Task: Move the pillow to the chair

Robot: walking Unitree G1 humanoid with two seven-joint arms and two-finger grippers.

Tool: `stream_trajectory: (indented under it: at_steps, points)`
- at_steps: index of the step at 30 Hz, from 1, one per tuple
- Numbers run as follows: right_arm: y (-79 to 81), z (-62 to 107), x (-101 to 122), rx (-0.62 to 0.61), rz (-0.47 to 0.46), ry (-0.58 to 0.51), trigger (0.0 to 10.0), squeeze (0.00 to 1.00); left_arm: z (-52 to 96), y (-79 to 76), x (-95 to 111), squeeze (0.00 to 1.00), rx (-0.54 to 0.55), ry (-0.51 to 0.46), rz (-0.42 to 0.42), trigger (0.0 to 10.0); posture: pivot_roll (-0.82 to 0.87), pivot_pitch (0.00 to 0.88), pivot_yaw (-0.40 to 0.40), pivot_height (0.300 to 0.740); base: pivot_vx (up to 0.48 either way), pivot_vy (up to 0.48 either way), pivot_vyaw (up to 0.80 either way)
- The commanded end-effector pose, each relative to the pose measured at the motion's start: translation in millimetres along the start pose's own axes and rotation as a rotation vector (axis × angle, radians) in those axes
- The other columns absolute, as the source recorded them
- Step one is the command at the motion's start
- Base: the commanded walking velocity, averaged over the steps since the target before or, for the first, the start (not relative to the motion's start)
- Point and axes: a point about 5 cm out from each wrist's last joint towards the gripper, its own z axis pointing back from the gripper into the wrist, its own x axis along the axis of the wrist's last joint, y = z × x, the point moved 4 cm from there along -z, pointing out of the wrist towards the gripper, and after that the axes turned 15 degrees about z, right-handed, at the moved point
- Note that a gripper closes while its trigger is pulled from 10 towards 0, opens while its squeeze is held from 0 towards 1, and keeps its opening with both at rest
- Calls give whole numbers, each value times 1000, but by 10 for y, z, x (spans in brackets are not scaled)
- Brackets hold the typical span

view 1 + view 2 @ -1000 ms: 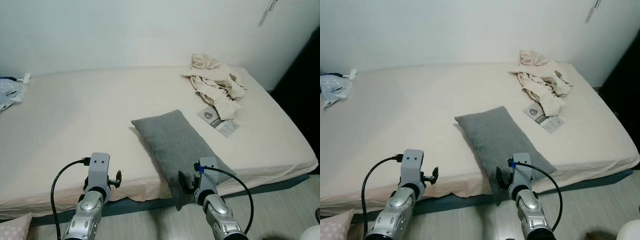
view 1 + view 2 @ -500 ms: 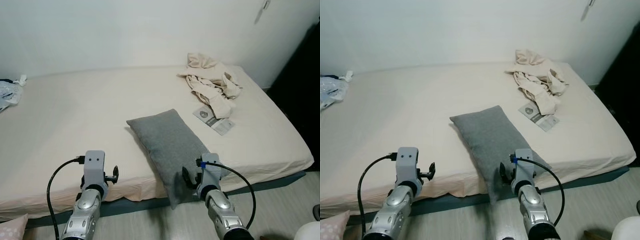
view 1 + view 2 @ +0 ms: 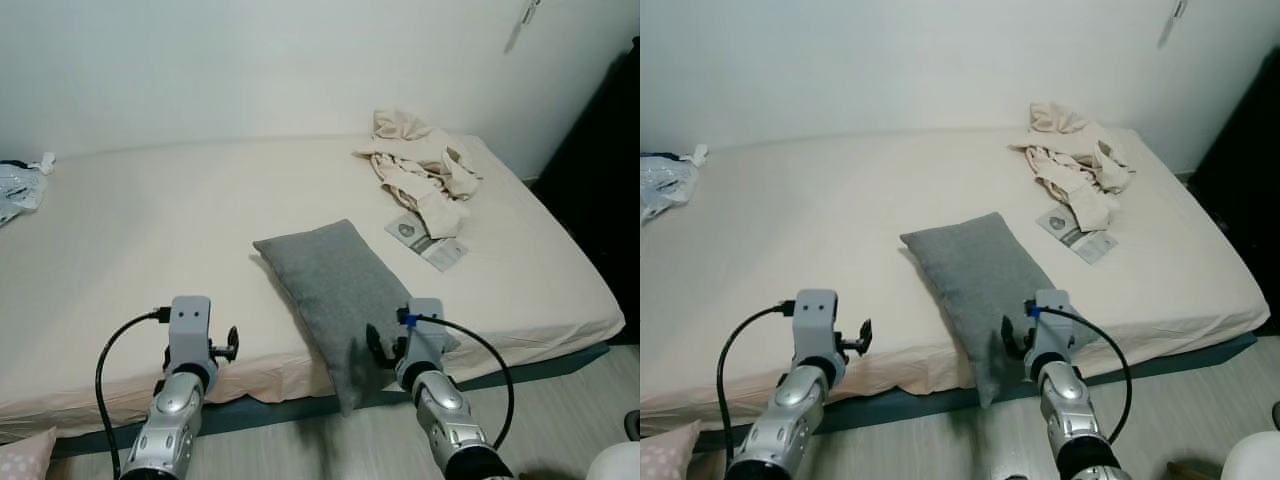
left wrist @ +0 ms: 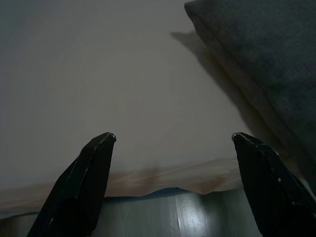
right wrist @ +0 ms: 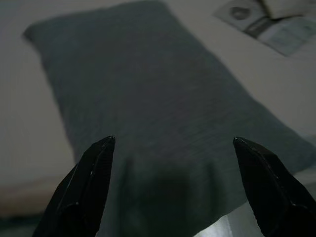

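1. One bed (image 3: 150, 230) is counted, covered by one cream sheet.
2. One grey pillow (image 3: 335, 285) is counted on it, its near end hanging over the bed's edge.
3. One heap of crumpled beige cloth (image 3: 420, 170) is counted at the far right corner.
4. One printed packet (image 3: 428, 240) is counted just beside that heap.
5. One plastic bag (image 3: 18, 185) is counted at the far left edge.
6. Two tools are counted: the left tool (image 4: 173, 140) and the right tool (image 5: 173, 143), each with two black fingers spread apart.
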Motion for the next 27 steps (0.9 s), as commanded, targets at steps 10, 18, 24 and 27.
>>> stream_trajectory:
  at_steps: [10,18,24,27]
  points:
    - [-19,33,-125,24,-96,57,10000,0,-11,159,-78,0,42,49,-55,10000,2,106,11,716,0,0,0]
    - [-18,111,-246,42,-54,86,10000,0,-7,244,-111,0,67,72,-40,10000,-15,116,7,701,0,0,0]
    - [-5,139,-323,72,145,134,10000,0,46,268,-243,0,60,113,-91,10000,-38,121,-36,686,0,0,0]
    - [-34,129,-294,67,169,124,10000,0,64,286,-259,0,94,103,-48,10000,-37,124,-52,686,0,0,0]
